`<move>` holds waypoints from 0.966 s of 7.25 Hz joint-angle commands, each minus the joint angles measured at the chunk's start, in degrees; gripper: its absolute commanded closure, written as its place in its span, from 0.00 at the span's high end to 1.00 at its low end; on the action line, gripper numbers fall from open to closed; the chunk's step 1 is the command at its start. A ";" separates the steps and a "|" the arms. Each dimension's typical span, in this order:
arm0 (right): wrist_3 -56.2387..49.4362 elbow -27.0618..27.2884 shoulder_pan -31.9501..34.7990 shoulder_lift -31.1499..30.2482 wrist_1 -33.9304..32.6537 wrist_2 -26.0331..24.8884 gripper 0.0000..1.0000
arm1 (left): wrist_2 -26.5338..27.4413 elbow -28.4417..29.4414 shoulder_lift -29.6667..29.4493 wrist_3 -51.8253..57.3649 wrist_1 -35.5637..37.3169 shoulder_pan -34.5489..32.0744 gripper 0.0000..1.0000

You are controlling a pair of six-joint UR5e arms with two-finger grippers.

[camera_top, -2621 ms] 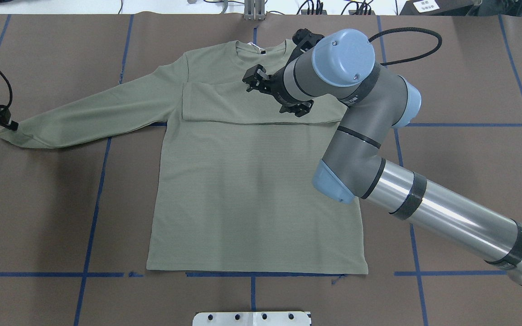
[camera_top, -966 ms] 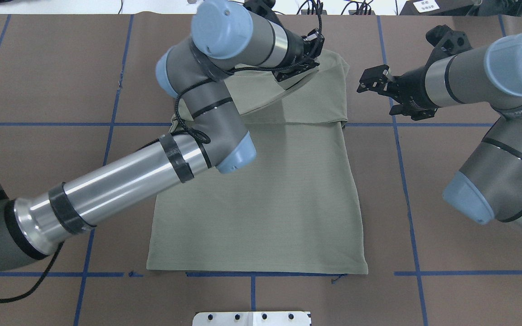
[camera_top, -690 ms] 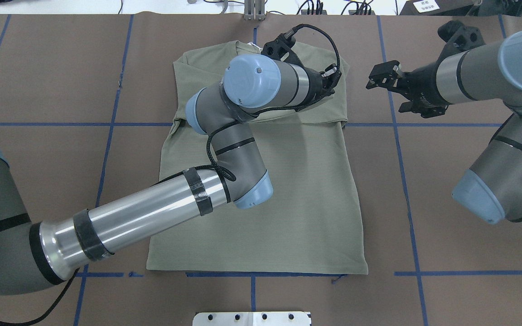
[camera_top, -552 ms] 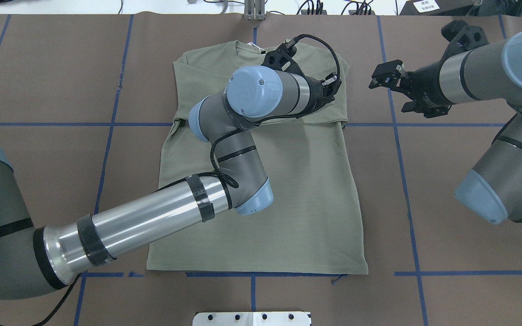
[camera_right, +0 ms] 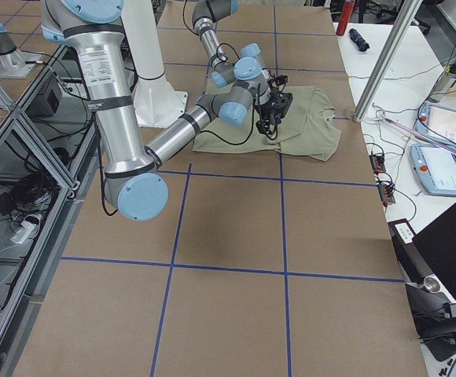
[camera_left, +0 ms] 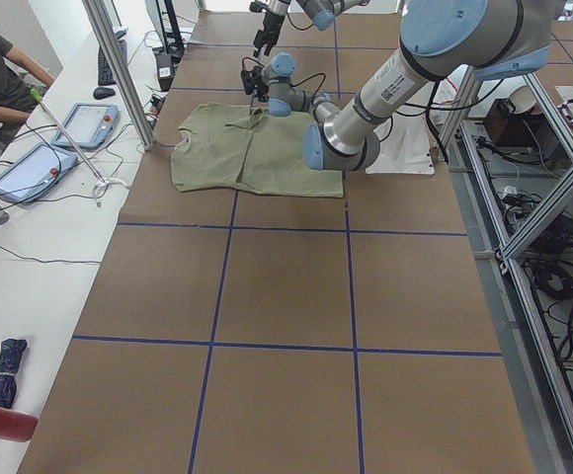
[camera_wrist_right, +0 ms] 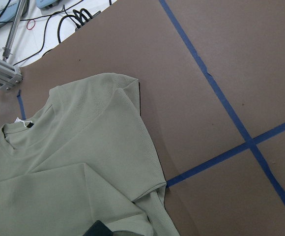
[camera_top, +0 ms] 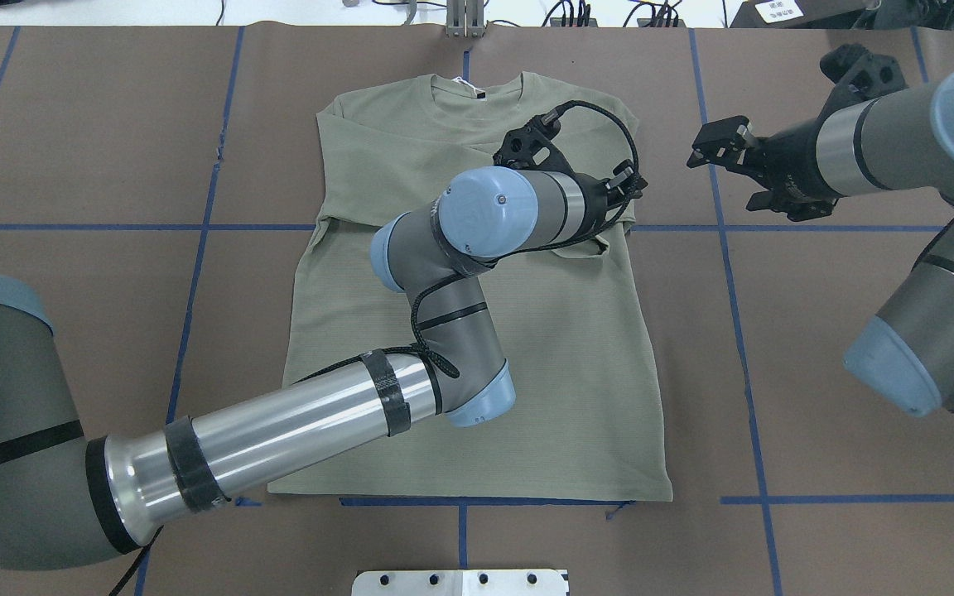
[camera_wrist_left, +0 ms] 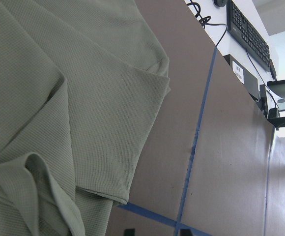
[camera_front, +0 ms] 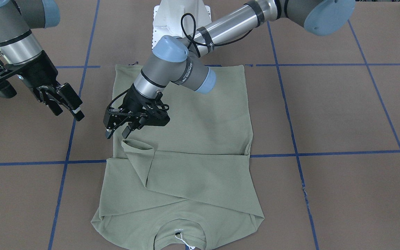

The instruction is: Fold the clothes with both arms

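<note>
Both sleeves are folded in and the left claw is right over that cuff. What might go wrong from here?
1. The cuff of the top sleeve stands up in a loop rather than lying flat, so the next fold of the shirt may trap a lump.
2. The left claw hangs open just above that cuff, so a low retreat might snag it and drag the sleeve out.

We're in a robotics lab — table (camera_left: 286, 296) under brown sheeting with a blue tape grid (camera_left: 267, 228), aluminium frame post (camera_left: 119, 69) at its edge, teach pendants (camera_left: 81, 125) on the white bench (camera_left: 30, 286) beside it.
</note>
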 commanded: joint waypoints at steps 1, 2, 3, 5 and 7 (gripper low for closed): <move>0.33 0.98 -1.11 -1.88 0.07 -0.52 1.00 | -0.37 -8.74 5.99 2.51 0.17 -0.87 0.84; 1.12 1.07 -4.34 -2.76 -0.01 -0.78 1.00 | -1.86 -14.91 12.30 6.27 0.17 -2.71 0.83; 2.78 1.16 -8.03 -3.64 -0.10 -2.52 1.00 | -7.35 -17.66 16.20 9.44 0.35 -6.12 0.83; 10.84 3.16 -20.30 -4.00 -1.41 -13.37 1.00 | -16.52 -21.18 23.23 16.29 0.35 -12.11 0.83; 16.04 5.72 -30.70 -4.09 -7.11 -21.75 0.99 | -20.92 -23.05 26.42 17.73 0.35 -15.89 0.79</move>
